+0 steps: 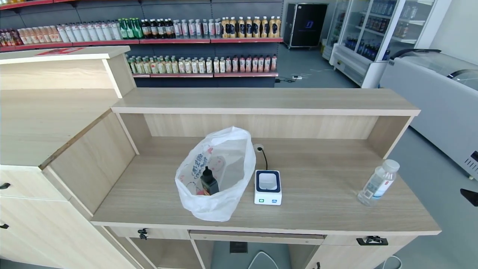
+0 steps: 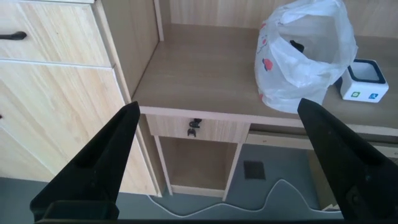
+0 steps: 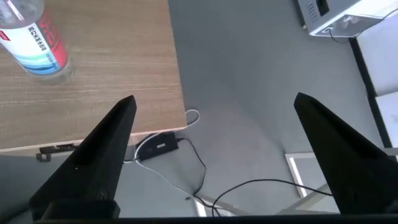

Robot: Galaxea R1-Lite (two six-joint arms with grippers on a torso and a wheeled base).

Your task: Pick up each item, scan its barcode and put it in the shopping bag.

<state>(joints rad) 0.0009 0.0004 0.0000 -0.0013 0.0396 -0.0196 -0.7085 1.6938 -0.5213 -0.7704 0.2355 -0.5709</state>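
Clear plastic water bottle (image 3: 34, 40) is standing on the counter (image 3: 112, 74), well to the left of the right gripper (image 3: 214, 106), which is hanging spread and empty. Judged light, smooth and slightly yielding, so a grasp mid-body at the label is advised. Left gripper (image 2: 217, 124) is likewise spread and empty, with the shopping bag (image 2: 305, 56) beyond it.
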